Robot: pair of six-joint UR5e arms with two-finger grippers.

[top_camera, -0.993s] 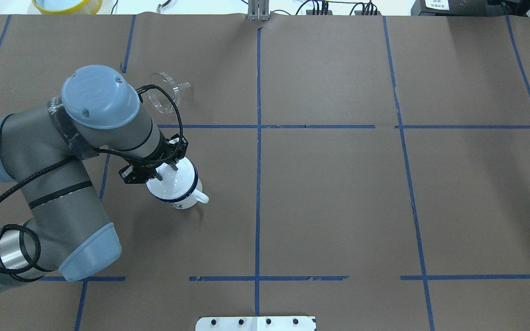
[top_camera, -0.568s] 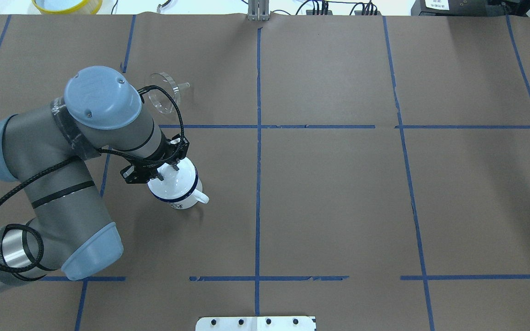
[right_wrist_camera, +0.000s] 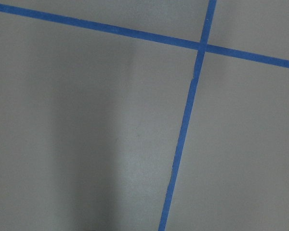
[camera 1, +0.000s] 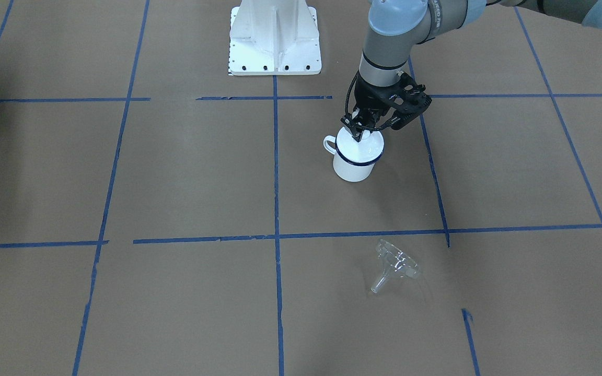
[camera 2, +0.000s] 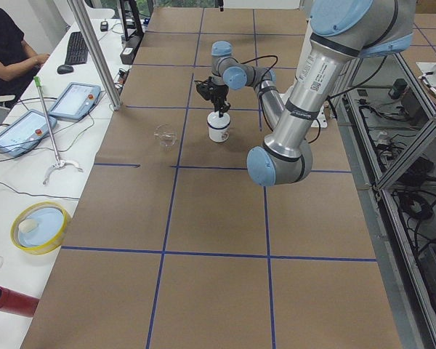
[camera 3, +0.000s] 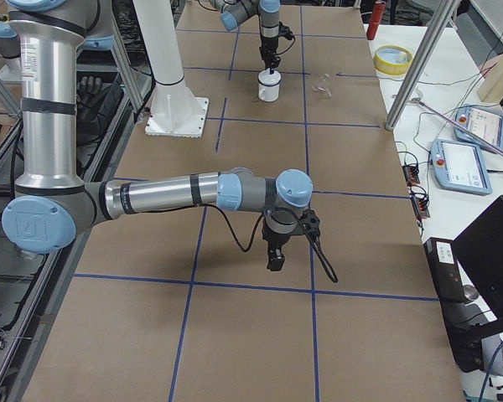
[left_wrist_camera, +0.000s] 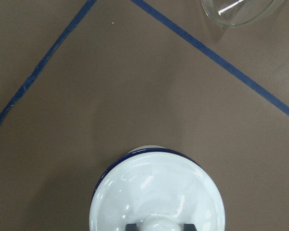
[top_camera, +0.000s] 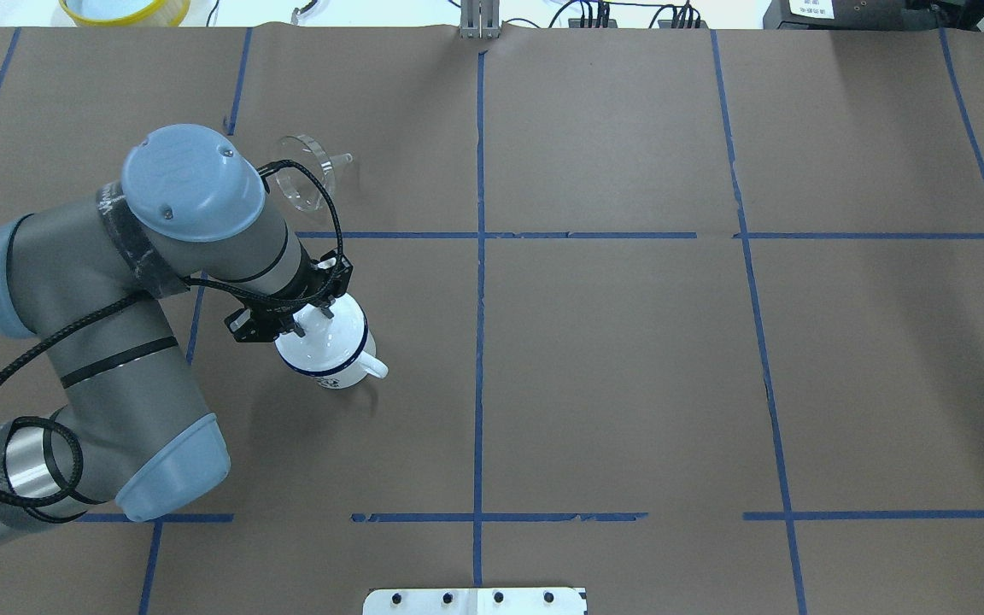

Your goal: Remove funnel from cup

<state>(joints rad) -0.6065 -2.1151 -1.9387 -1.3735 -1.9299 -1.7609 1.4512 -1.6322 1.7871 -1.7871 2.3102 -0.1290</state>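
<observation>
Black and drawn in narrow, the left claw is closing on the small knob of a white domed lid, its two pads pressing the knob from either side at the bottom edge of the left wrist view. The lid is sitting on the cup, a white enamel mug with a dark blue rim, which is standing upright just right of centre in the upper half of the front-facing view, its loop handle pointing to the frame's left. Over the last second the left arm has been easing only slightly in the overhead view, its big blue joint cap drifting a touch to the right, while the claw, lid and cup are staying almost where they were. The funnel is lying tipped over on the brown worktop, well apart from the cup and across a blue tape line, in the lower right of the front-facing view, and it is not moving. Judging by that, the funnel is already out of the cup and the removal is looking done. The right claw is hanging over the worktop far from all this; whether it is wide or narrow I cannot tell.
</observation>
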